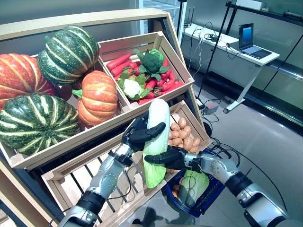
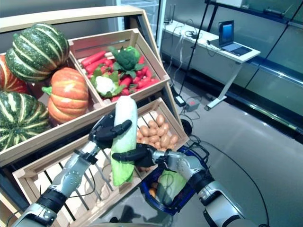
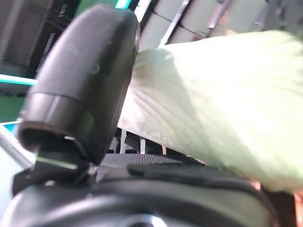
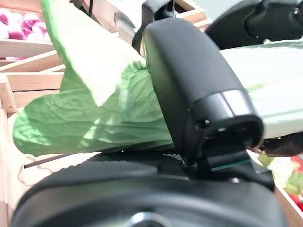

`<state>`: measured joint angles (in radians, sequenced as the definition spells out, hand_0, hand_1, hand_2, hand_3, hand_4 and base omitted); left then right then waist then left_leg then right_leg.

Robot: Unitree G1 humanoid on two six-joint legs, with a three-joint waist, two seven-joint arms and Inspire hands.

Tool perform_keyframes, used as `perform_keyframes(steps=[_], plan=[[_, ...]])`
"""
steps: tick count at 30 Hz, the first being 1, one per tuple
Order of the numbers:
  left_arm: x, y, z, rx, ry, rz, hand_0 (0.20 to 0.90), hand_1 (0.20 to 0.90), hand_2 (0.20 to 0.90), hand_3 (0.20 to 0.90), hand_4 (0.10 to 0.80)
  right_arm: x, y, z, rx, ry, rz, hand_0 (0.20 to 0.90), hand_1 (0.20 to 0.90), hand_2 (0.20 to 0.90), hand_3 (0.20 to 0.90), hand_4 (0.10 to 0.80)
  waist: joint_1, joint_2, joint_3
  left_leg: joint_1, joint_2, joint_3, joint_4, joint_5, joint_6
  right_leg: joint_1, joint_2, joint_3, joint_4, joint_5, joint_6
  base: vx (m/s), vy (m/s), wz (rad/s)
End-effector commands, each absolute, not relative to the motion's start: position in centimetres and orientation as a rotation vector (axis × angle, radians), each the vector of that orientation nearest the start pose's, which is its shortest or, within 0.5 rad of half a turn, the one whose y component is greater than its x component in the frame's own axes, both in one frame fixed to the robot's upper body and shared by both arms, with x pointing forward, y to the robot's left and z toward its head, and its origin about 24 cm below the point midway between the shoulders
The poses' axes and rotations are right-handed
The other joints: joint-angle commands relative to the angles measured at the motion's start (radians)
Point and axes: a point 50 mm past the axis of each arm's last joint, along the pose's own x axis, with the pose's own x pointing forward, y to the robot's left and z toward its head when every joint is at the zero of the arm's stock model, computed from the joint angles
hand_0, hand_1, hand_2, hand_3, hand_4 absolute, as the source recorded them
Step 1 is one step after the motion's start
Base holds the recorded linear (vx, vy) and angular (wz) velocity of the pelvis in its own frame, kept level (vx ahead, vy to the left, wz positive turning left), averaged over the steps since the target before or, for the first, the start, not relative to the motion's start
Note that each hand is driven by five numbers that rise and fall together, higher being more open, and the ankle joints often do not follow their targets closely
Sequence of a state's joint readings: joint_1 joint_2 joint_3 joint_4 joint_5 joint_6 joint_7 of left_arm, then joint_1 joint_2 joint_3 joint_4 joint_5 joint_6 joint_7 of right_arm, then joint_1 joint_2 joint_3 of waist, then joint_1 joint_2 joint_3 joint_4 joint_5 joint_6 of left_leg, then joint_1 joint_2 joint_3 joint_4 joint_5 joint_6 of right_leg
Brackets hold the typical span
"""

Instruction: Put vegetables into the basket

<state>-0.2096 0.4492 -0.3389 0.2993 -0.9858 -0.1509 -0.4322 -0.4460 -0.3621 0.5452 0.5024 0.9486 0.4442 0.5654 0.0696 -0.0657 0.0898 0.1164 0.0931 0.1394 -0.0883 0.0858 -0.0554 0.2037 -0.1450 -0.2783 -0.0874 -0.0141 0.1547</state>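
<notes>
Both my hands grip one long pale-green napa cabbage (image 1: 156,142) upright: left hand (image 1: 139,135) fingers curled around its middle, right hand (image 1: 165,158) fingers clamped lower, near the blue mesh basket (image 1: 210,194) already holding another leafy cabbage (image 1: 191,185).

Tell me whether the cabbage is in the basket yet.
Not yet. Both the left hand and right hand hold the cabbage upright above the lower crate.

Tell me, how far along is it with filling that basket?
Partly there. One green leafy cabbage already lies in the blue wire basket. A long pale napa cabbage is held upright above the lower crate, both the left robot hand and right robot hand curled around it. It has yet to go in.
</notes>
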Motion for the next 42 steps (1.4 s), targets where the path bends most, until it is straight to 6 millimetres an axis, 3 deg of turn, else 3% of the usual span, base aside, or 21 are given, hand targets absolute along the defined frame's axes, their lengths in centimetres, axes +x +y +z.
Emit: perform_keyframes(steps=[1, 4, 10, 17, 21, 25, 27, 30, 36, 42], plan=[[30.0, 15.7, 9.9, -0.442, -0.249, -0.659, 0.9, 0.9, 0.9, 0.9, 0.8, 30.8, -13.6, 2.0, 0.547, 0.5, 0.705, 0.3, 0.3, 0.3, 0.3, 0.4, 0.01, 0.02, -0.054, 0.012, 0.058, -0.013, 0.001, -0.054, -0.058, -0.037, -0.067, 0.008, 0.0, 0.091, -0.003, 0.0, 0.0, 0.0], [29.6, 18.3, 8.6, -0.424, -0.208, -0.574, 0.9, 0.9, 0.9, 0.9, 0.8, 29.9, -17.2, 0.4, 0.598, 0.494, 0.549, 0.3, 0.3, 0.3, 0.3, 0.4, 0.003, 0.024, -0.05, 0.012, 0.064, -0.006, 0.001, -0.051, -0.058, -0.041, -0.064, 0.01, 0.0, 0.093, -0.002, 0.0, 0.0, 0.0], [28.7, 21.9, 6.6, -0.424, -0.175, -0.438, 0.9, 0.9, 0.9, 0.9, 0.8, 27.6, -22.1, -2.1, 0.653, 0.508, 0.353, 0.3, 0.3, 0.3, 0.3, 0.4, -0.009, 0.029, -0.04, 0.016, 0.069, 0.011, 0.001, -0.051, -0.059, -0.046, -0.059, 0.015, 0.0, 0.093, -0.001, 0.003, -0.003, -0.03], [28.1, 23.6, 5.5, -0.432, -0.141, -0.343, 0.9, 0.9, 0.9, 0.9, 0.8, 25.8, -26.4, -3.3, 0.674, 0.493, 0.157, 0.3, 0.3, 0.3, 0.3, 0.4, -0.018, 0.032, -0.023, 0.025, 0.071, 0.022, 0.001, -0.051, -0.056, -0.044, -0.051, 0.018, 0.015, 0.082, -0.007, 0.018, -0.007, -0.09], [28.3, 24.6, 5.2, -0.437, -0.142, -0.276, 0.9, 0.9, 0.9, 0.9, 0.8, 25.5, -29.0, -3.2, 0.698, 0.446, 0.009, 0.3, 0.3, 0.3, 0.3, 0.4, -0.018, 0.038, 0.022, 0.011, 0.065, 0.025, 0.05, -0.053, -0.049, -0.087, -0.052, 0.027, 0.118, 0.038, -0.021, -0.043, -0.023, -0.1], [29.5, 24.4, 5.9, -0.441, -0.188, -0.261, 0.9, 0.9, 0.9, 0.9, 0.8, 26.4, -31.1, -2.3, 0.665, 0.407, -0.096, 0.3, 0.3, 0.3, 0.3, 0.4, -0.011, 0.042, 0.103, -0.115, 0.059, -0.006, 0.251, -0.117, -0.051, -0.188, -0.061, 0.035, 0.269, -0.02, -0.044, -0.205, -0.042, -0.13], [30.5, 24.2, 7.4, -0.439, -0.26, -0.268, 0.9, 0.9, 0.9, 0.9, 0.8, 28.3, -31.7, -0.6, 0.661, 0.348, -0.141, 0.3, 0.3, 0.3, 0.3, 0.4, -0.01, 0.049, 0.192, -0.237, 0.066, -0.014, 0.407, -0.161, -0.045, -0.302, -0.08, 0.041, 0.419, -0.059, -0.063, -0.383, -0.026, 0.04], [31.3, 23.5, 8.7, -0.438, -0.313, -0.277, 0.9, 0.9, 0.9, 0.9, 0.8, 29.9, -31.9, 1.0, 0.647, 0.316, -0.172, 0.3, 0.3, 0.3, 0.3, 0.4, -0.008, 0.058, 0.253, -0.384, 0.069, -0.022, 0.578, -0.222, -0.029, -0.444, -0.109, 0.058, 0.597, -0.111, -0.084, -0.286, 0.002, -0.09], [31.8, 22.3, 10.4, -0.463, -0.388, -0.304, 0.9, 0.9, 0.9, 0.9, 0.8, 31.5, -33.1, 3.7, 0.617, 0.281, -0.209, 0.3, 0.3, 0.3, 0.3, 0.4, 0.0, 0.086, 0.318, -0.608, 0.075, -0.037, 0.874, -0.354, -0.002, -0.679, -0.173, 0.083, 0.933, -0.236, -0.106, -0.157, 0.014, 0.12], [31.8, 21.9, 11.1, -0.47, -0.415, -0.32, 0.9, 0.9, 0.9, 0.9, 0.8, 32.2, -33.9, 5.1, 0.57, 0.285, -0.24, 0.3, 0.3, 0.3, 0.3, 0.4, 0.003, 0.114, 0.351, -0.732, 0.071, -0.075, 1.099, -0.472, -0.004, -0.808, -0.193, 0.121, 1.136, -0.345, -0.112, -0.028, -0.01, 0.21]])
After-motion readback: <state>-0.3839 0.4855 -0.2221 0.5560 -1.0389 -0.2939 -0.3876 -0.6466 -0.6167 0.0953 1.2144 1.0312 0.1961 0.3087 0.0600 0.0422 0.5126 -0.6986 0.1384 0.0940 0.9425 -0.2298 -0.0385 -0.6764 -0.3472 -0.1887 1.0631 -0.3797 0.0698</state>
